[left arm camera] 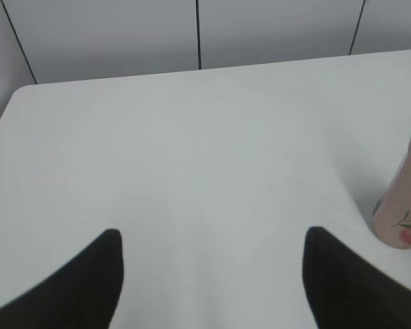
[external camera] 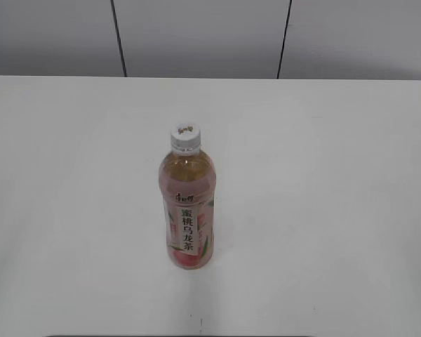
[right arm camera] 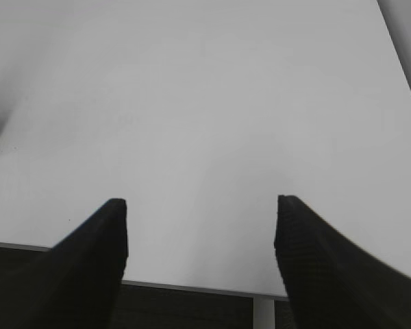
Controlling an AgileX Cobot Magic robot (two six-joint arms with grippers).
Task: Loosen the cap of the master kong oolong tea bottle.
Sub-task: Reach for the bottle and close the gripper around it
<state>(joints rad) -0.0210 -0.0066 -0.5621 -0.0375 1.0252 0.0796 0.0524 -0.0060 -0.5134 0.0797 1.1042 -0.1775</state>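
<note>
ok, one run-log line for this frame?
bottle upright on table | cap on | left gripper open, empty | right gripper open, empty

The left gripper (left arm camera: 212,236) and the right gripper (right arm camera: 201,205) both hover above the table (left arm camera: 192,157), jaws spread wide, holding nothing.
</note>
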